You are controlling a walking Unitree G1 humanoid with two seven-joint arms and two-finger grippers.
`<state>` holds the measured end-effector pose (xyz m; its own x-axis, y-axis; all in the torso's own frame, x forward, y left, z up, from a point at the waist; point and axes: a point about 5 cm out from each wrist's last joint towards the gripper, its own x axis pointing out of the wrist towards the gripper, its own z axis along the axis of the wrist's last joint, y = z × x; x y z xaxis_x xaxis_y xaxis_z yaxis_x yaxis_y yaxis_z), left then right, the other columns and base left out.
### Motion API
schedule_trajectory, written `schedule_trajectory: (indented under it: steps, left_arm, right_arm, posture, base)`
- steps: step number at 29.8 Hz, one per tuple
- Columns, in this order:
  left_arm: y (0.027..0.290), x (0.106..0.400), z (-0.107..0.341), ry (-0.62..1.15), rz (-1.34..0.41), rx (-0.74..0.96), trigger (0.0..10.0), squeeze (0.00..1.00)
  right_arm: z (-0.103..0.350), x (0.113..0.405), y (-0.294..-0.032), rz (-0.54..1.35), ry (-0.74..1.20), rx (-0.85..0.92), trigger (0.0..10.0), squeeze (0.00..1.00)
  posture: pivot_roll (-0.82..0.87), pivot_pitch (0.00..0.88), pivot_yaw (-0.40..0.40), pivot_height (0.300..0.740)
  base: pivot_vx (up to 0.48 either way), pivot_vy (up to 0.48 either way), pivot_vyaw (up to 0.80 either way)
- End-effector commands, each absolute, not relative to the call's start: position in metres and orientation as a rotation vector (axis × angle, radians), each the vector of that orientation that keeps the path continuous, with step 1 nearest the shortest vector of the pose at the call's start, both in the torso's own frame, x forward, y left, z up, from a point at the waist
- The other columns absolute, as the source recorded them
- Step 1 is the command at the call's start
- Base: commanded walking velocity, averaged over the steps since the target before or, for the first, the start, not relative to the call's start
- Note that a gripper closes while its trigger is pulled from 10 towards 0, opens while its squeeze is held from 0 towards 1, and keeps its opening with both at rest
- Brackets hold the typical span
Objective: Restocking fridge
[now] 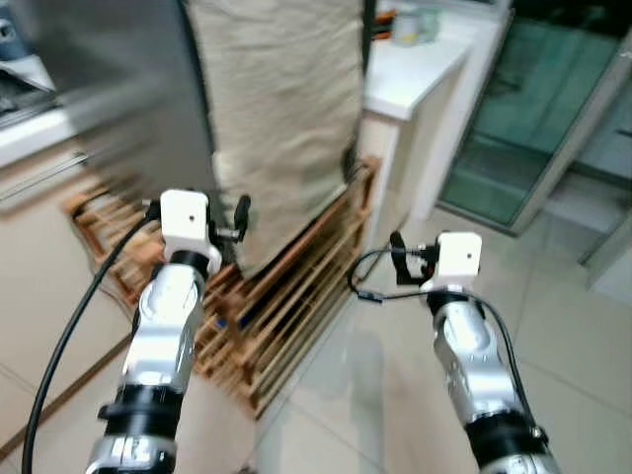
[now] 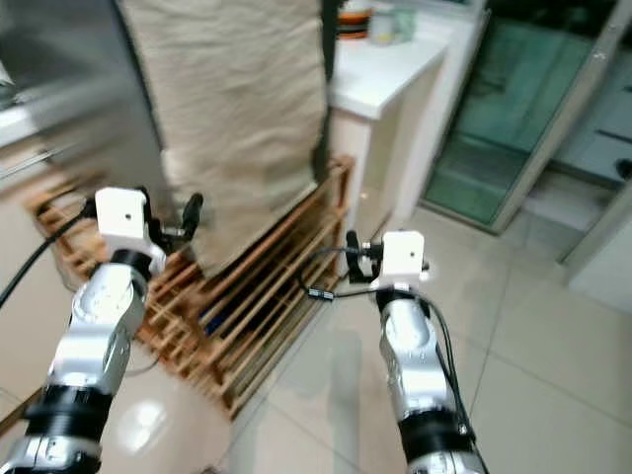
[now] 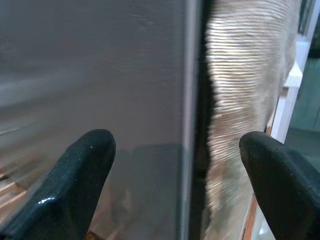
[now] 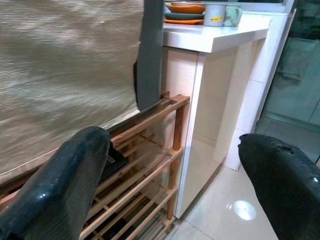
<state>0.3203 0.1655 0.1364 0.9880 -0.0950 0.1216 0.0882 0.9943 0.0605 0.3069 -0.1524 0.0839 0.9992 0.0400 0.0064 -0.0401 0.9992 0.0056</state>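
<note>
Fridge (image 1: 118, 89) — one, two grippers' jaws apart

I see even, fairly bright indoor light, with a soft glare patch on the floor tiles (image 2: 138, 415). Both eye views look motion-smeared, worst toward the steel fridge (image 1: 118, 89). In the wrist views the cloth (image 3: 245, 100) seems streaked, perhaps from movement.

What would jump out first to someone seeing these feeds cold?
A beige woven cloth hangs down the side of a tall grey steel fridge, straight ahead of the two raised silver arms. Under it sits a slatted wooden rack on the glossy tiled floor. The left pincer is open facing the fridge's edge, and the right pincer is open toward a white counter holding orange plates.
</note>
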Motion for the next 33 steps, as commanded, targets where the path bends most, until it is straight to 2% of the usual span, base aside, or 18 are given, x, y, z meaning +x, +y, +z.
schedule_trajectory:
  steps: [1, 7, 16, 33]
  left_arm:
    - [0.163, 0.321, 0.153, -0.199, -0.094, 0.048, 10.0, 0.0]
    - [0.163, 0.329, 0.179, -0.268, -0.089, 0.033, 10.0, 0.0]
    - [0.161, 0.352, 0.186, -0.196, -0.108, -0.011, 10.0, 0.0]
    - [0.152, 0.356, 0.192, -0.193, -0.278, -0.043, 10.0, 0.0]
  right_arm:
    - [0.089, 0.31, -0.158, 0.021, -0.032, 0.007, 10.0, 0.0]
    - [0.088, 0.309, -0.158, 0.019, -0.033, 0.008, 10.0, 0.0]
    - [0.087, 0.31, -0.156, 0.019, -0.031, 0.013, 10.0, 0.0]
    - [0.085, 0.309, -0.161, 0.009, -0.024, 0.003, 10.0, 0.0]
  posture:
    - [-0.07, 0.0, -0.022, 0.74]
    - [-0.07, 0.0, -0.026, 0.74]
    - [-0.08, 0.0, -0.017, 0.74]
    - [-0.09, 0.0, -0.021, 0.74]
  base:
    - [0.0, 0.0, 0.0]
    - [0.0, 0.0, 0.0]
    - [0.0, 0.0, 0.0]
    - [0.0, 0.0, 0.0]
